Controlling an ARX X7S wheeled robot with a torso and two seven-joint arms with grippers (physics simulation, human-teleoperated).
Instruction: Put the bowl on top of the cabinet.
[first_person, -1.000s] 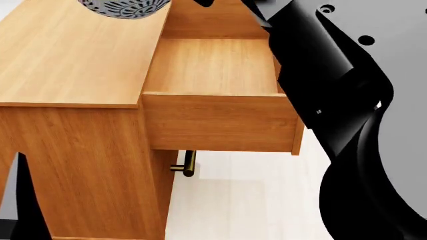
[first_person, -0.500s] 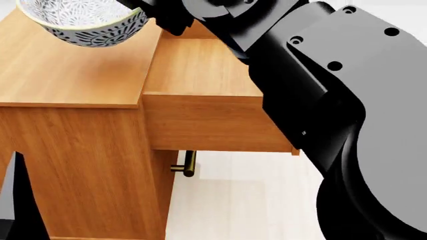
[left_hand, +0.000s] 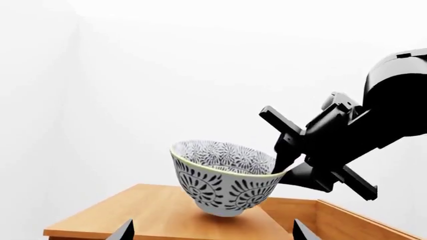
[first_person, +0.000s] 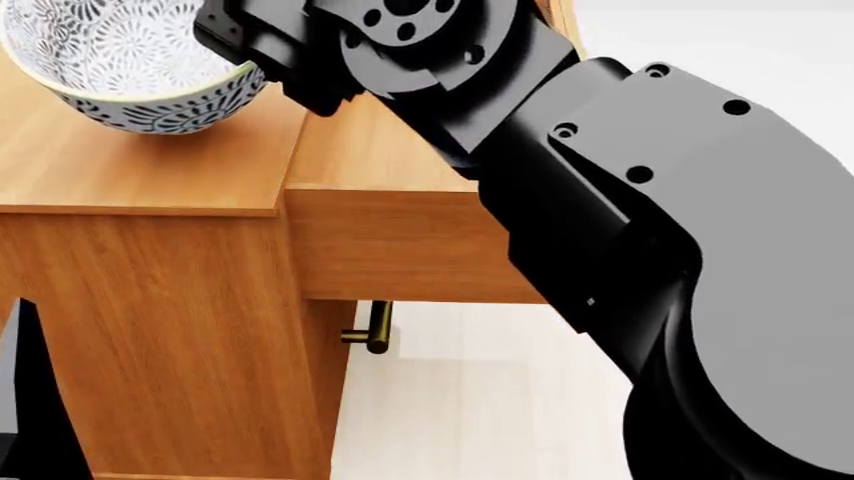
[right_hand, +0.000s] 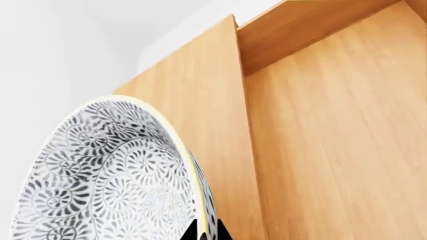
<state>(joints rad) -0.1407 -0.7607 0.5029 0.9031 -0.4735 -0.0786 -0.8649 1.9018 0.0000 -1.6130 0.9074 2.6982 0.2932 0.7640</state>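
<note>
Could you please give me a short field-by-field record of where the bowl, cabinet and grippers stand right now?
bowl: tilted, held by its rim over the cabinet top
cabinet: flat top under the bowl; top drawer pulled open
right gripper: clamped on the bowl's rim
left gripper: only fingertips visible, apart, holding nothing
bowl contact with top: cannot tell

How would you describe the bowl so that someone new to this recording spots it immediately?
Find the orange-brown wooden cabinet with its top drawer pulled open. Over its flat top, the right gripper pinches the rim of the bowl. It is deep and white, covered in dark floral patterning with a pale yellow rim.
</note>
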